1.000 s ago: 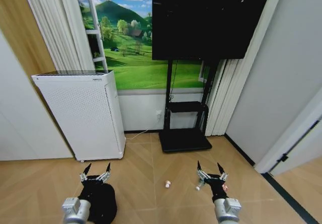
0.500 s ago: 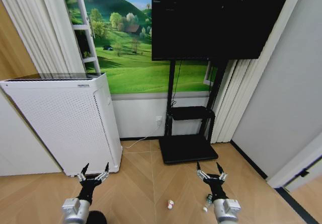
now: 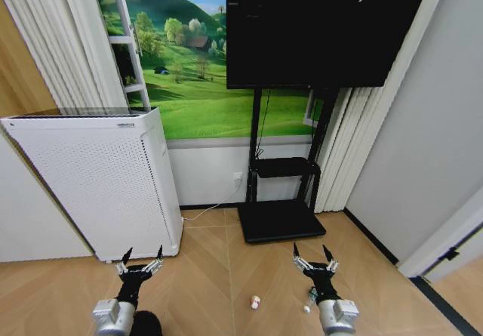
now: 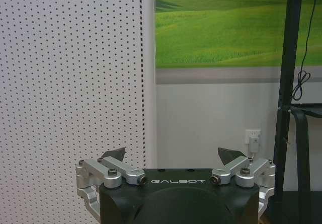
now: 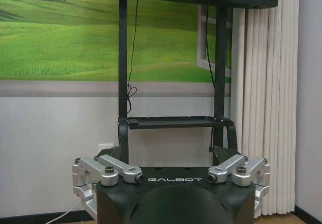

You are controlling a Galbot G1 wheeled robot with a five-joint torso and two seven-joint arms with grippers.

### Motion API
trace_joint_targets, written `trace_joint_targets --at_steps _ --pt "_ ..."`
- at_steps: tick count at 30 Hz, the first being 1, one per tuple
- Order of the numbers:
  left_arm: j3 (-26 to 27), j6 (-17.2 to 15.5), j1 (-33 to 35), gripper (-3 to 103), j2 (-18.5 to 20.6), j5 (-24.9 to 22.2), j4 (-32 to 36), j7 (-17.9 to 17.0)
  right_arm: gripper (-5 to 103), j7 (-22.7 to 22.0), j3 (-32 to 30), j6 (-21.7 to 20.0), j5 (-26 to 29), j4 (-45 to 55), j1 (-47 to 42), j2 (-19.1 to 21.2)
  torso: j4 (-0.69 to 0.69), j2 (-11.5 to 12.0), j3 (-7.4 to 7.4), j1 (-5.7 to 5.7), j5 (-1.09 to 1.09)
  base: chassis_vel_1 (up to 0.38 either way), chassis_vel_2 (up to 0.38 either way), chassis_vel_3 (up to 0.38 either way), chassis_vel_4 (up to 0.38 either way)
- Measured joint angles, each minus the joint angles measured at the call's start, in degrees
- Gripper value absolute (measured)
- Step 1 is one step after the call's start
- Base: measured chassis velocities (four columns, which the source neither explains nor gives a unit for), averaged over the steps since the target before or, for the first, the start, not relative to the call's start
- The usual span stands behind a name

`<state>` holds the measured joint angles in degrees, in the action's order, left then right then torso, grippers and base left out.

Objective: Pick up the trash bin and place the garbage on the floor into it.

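The trash bin shows as a black rounded top at the head view's bottom edge, mostly hidden behind my left arm. My left gripper is held above and beyond it, open and empty, facing the white appliance. On the floor lies a small white piece of garbage. A second small piece lies just beside my right arm. My right gripper hovers open and empty above it. The wrist views show the left gripper and the right gripper with fingers spread.
A tall white perforated appliance stands at the left against the wall. A black TV stand with a wide base plate sits ahead under a large screen. A white cable runs along the floor. A grey wall and door frame close the right.
The whole head view has shifted: the appliance and stand look closer, and the bin has slid to the bottom edge. Both grippers stay open and level.
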<state>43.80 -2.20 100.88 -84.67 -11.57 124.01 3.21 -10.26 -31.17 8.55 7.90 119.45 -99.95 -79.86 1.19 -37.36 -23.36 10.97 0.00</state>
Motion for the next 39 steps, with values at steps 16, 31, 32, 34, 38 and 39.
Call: trace_joint_targets --at_steps 16,31,32,34,38,39 --pt "0.3 1.3 1.2 100 0.3 -0.7 1.0 1.2 100 0.0 0.3 0.9 -0.4 -0.5 -0.2 -0.6 0.01 4.3 2.50 -1.83 0.00 0.000 0.000 0.000 0.000" --pt "0.0 1.8 2.0 100 -0.2 -0.3 1.4 1.6 100 -0.1 0.3 1.0 -0.5 -0.5 -0.3 -0.5 0.00 8.1 4.76 -3.33 0.00 0.000 0.000 0.000 0.000" --pt "0.0 1.8 2.0 100 -0.2 -0.3 1.4 1.6 100 -0.1 0.3 1.0 -0.5 -0.5 -0.3 -0.5 0.00 8.4 4.98 -3.48 0.00 0.000 0.000 0.000 0.000" --pt "-0.1 1.8 2.0 100 -0.3 -0.3 1.4 1.7 100 -0.1 0.3 1.0 -0.5 -0.4 -0.3 -0.6 0.00 8.8 5.17 -3.62 0.00 0.000 0.000 0.000 0.000" --pt "-0.2 1.8 2.0 100 -0.3 -0.3 1.4 1.7 100 -0.1 0.2 1.1 -0.5 -0.4 -0.4 -0.7 0.00 9.8 5.85 -4.02 0.00 0.000 0.000 0.000 0.000" --pt "-0.2 1.8 1.9 100 -0.2 -0.3 1.4 1.7 100 -0.1 0.2 1.1 -0.5 -0.4 -0.4 -0.8 0.00 10.3 6.13 -4.18 0.00 0.000 0.000 0.000 0.000"
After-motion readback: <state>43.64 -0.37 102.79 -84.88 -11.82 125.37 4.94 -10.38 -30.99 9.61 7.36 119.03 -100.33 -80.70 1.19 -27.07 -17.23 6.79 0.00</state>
